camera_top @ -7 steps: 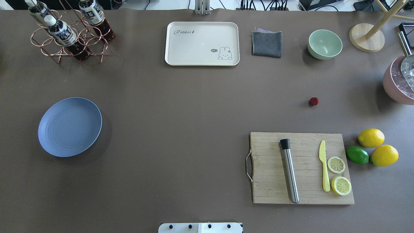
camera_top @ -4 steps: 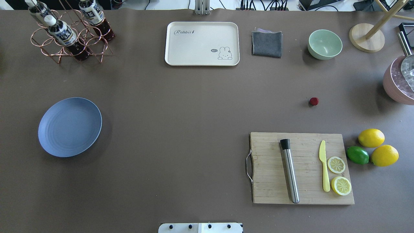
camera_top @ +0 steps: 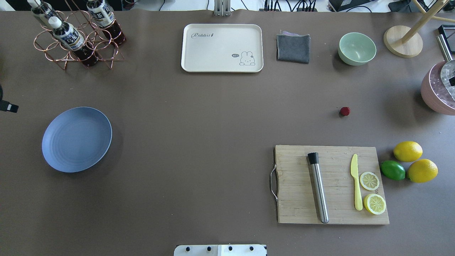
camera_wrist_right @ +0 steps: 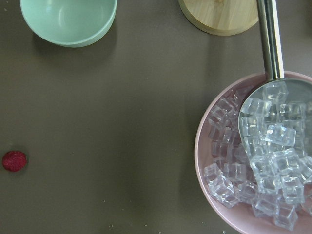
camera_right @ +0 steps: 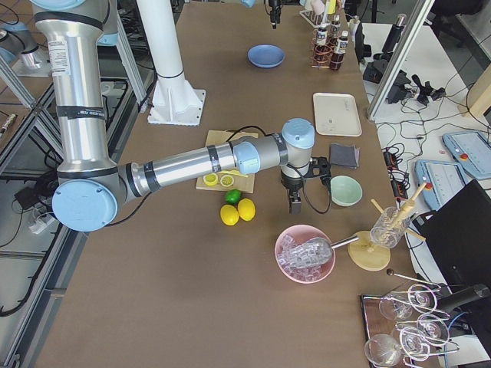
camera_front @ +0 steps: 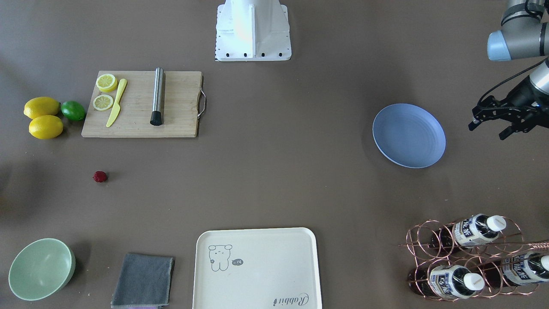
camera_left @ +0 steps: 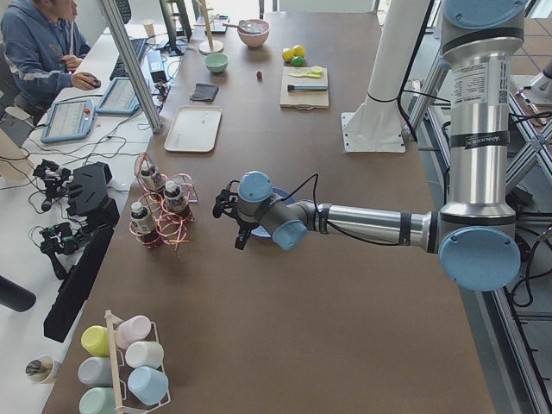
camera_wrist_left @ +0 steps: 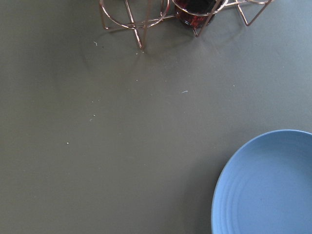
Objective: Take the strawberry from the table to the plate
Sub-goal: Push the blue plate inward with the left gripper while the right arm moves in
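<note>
Left arm (camera_top: 7,106) newly in view, strawberry (camera_top: 344,111) unmoved

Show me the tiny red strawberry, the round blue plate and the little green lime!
Tiny red strawberry (camera_top: 344,111), overhead view, its middle.
Round blue plate (camera_top: 76,139), overhead view, bare centre.
Little green lime (camera_top: 392,170), overhead view, its middle.

Bare table (camera_top: 213,124) between strawberry (camera_top: 344,111) and plate (camera_top: 76,139)

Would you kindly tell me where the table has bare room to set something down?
The widest bare stretch of table lies in the middle, bordered by the plate, the tray and the cutting board. It is crowded beside the board, where lemons, lime and ice bowl sit, and at the bottle rack.
</note>
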`<state>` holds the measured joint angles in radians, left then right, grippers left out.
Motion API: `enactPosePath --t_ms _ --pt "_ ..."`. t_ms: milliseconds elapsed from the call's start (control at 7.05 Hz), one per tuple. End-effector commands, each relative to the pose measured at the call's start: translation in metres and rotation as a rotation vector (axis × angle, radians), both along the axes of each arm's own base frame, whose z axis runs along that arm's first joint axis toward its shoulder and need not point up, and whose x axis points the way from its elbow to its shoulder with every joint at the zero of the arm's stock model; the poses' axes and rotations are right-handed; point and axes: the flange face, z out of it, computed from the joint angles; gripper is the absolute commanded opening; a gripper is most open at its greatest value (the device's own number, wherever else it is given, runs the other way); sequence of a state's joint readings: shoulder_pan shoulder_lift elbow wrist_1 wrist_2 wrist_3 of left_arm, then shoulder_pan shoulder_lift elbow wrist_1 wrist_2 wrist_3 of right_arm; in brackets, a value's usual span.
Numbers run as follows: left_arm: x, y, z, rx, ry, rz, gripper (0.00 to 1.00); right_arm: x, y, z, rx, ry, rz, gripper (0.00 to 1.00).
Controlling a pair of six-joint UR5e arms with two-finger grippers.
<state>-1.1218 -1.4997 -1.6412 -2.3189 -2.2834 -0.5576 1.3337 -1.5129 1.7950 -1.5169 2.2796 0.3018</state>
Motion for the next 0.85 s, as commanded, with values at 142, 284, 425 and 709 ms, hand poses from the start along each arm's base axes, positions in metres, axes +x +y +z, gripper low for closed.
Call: enactPosePath --t_ms 142,284,425,709 --pt "0.073 0.028 0.043 -0.007 0.046 -0.013 0.99 -0.037 0.003 -0.007 -0.002 -0.017 0.007 1.0" --pt "0.1 0.04 0.046 -0.018 0.066 -0.019 0.99 -0.036 0.003 -0.007 0.0 -0.014 0.007 1.0" --pt "0.104 0.043 0.045 -0.018 0.073 -0.014 0.98 -0.036 0.003 -0.006 0.002 -0.007 0.01 1.0" --pt "0.106 0.043 0.044 -0.008 0.077 -0.002 0.02 -0.036 0.003 -0.006 0.002 -0.007 0.01 1.0"
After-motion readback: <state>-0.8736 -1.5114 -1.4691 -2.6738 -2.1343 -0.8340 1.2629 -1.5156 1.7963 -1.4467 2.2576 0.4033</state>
